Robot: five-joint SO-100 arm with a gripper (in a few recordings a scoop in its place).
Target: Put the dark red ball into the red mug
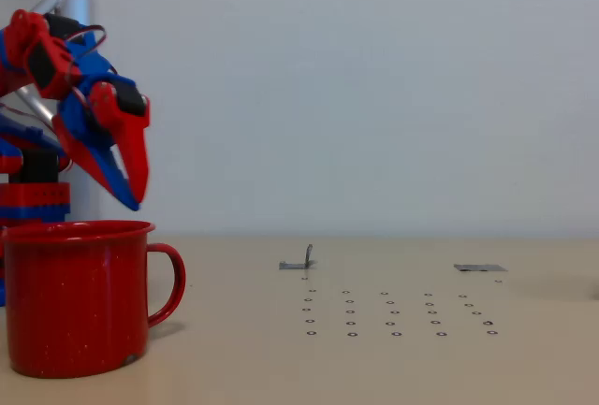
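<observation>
The red mug (77, 297) stands at the lower left of the fixed view, large and bright red, with its loop handle (168, 283) turned to the right. My red-and-blue gripper (136, 195) hangs just above the mug's rim, pointing down. Its red finger and blue finger lie close together, tips almost touching, with nothing seen between them. The dark red ball is out of view.
The beige table (393, 368) stretches to the right of the mug, with a grid of small holes (398, 311) in it. A small metal bracket (299, 261) and a flat grey plate (479, 267) lie further back.
</observation>
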